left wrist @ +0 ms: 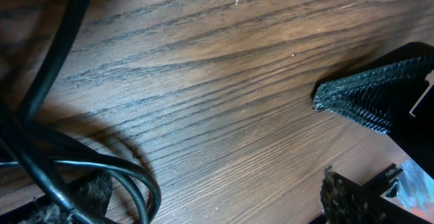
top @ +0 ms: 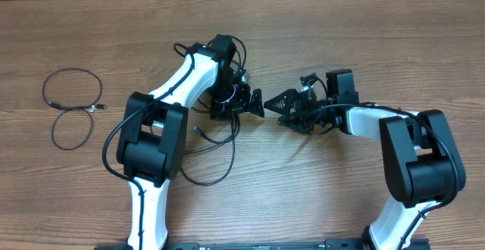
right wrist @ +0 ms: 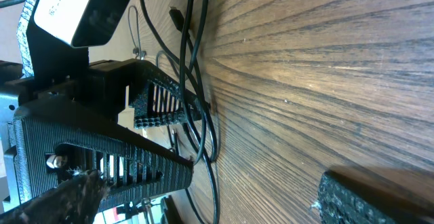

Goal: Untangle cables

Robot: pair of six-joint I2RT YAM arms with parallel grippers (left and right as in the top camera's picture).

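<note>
Currently, both arms are at the middle of the table [top: 318, 204] with their tips facing each other, close together but apart. The left gripper [top: 258, 103] points right with its jaws spread wide and a loop of black cable between them. The right gripper [top: 274, 104] points left, likewise wide open but empty; the right wrist view shows the left gripper and cables ahead of its fingers [right wrist: 369, 197]. One loose cable [top: 220, 155] lies in slack loops on the table beside the left arm [top: 155, 140] and runs up beneath the left wrist; whether it touches the fingers cannot be told. A second, coiled cable [top: 72, 91] lies in two rings near the table's left side, well apart from both grippers, with a silver-tipped plug [top: 96, 108] where the rings meet.
</note>
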